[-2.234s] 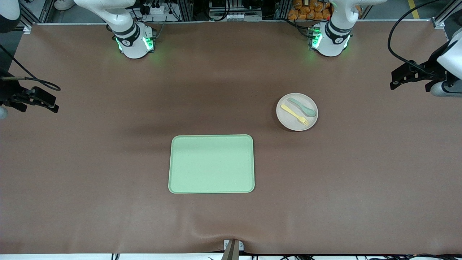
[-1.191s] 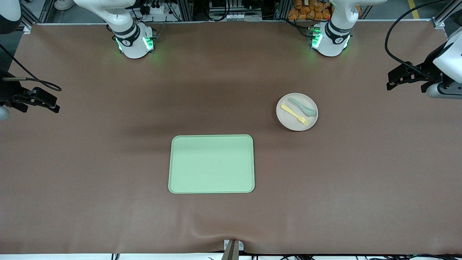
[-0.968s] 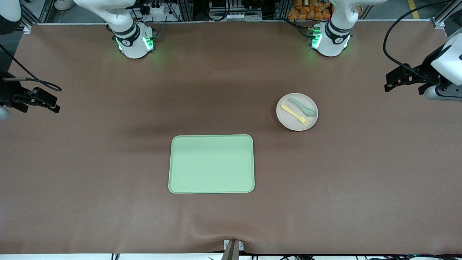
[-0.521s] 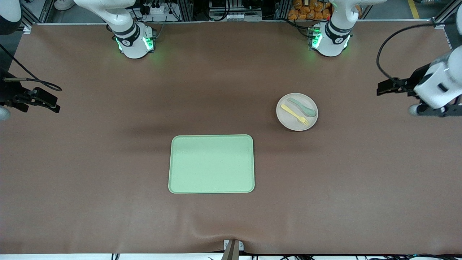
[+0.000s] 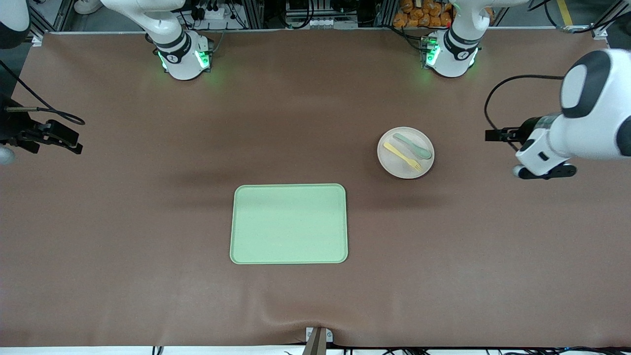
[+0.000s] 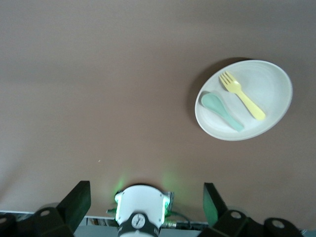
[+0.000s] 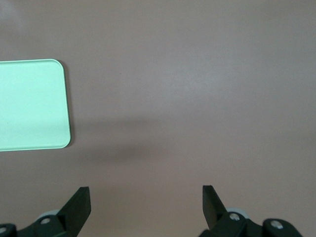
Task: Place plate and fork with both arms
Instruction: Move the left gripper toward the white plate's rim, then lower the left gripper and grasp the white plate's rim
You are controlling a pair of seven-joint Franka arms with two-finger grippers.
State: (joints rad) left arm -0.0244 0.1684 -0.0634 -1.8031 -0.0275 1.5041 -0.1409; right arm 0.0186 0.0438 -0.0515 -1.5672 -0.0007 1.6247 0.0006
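Observation:
The cream plate (image 5: 394,162) rests on the brown table toward the left arm's end and also shows in the left wrist view (image 6: 269,86). The pale yellow fork (image 5: 403,157) and a teal spoon (image 5: 413,146) lie side by side on it, the fork (image 6: 242,94) nearer the front camera. My left gripper (image 5: 544,171) hangs over bare table beside the plate, apart from it; in the left wrist view it (image 6: 145,191) is open wide and empty. My right gripper (image 7: 145,195) is open and empty, waiting over bare table at the right arm's end.
The rectangular light-green tray (image 5: 289,224) lies mid-table, nearer the front camera than the plate; one end (image 7: 29,103) shows in the right wrist view. The right arm's black wrist mount (image 5: 49,134) sits at the table's end. The arm bases (image 5: 451,54) stand along the back edge.
The left arm has swung in from the table's end toward the plate, its gripper staying open. The right arm, plate, fork and tray have not moved.

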